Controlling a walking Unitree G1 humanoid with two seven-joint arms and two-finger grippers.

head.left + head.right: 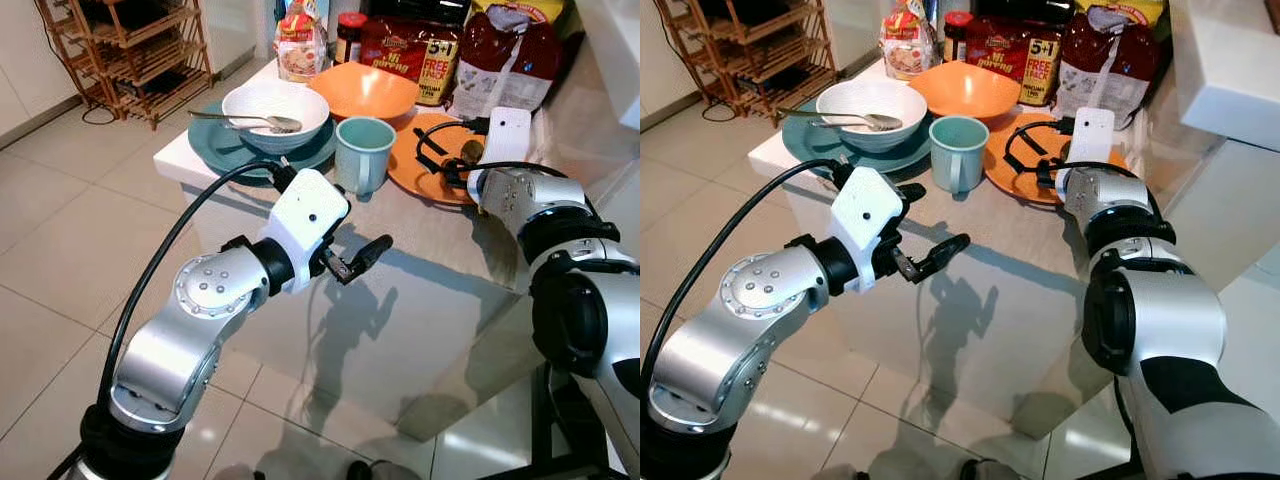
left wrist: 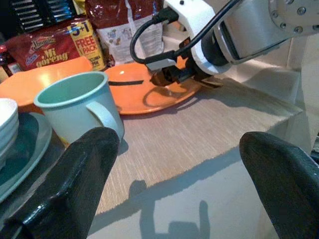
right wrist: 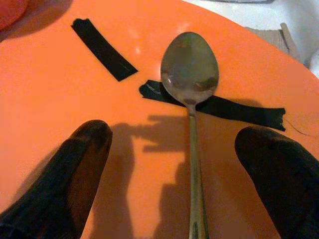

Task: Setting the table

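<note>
on the table (image 1: 400, 290): orange plate (image 1: 415, 165) carrying a spoon (image 3: 189, 79) between the right hand's (image 3: 172, 164) wide-spread fingers; mug (image 1: 362, 152) just beside it; left hand (image 2: 179, 184), wide open, hovering near the mug.

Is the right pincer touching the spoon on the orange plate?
Apart. In the right wrist view the spoon lies on the orange plate between the open right pincer's fingers, with bare plate on both sides.
</note>
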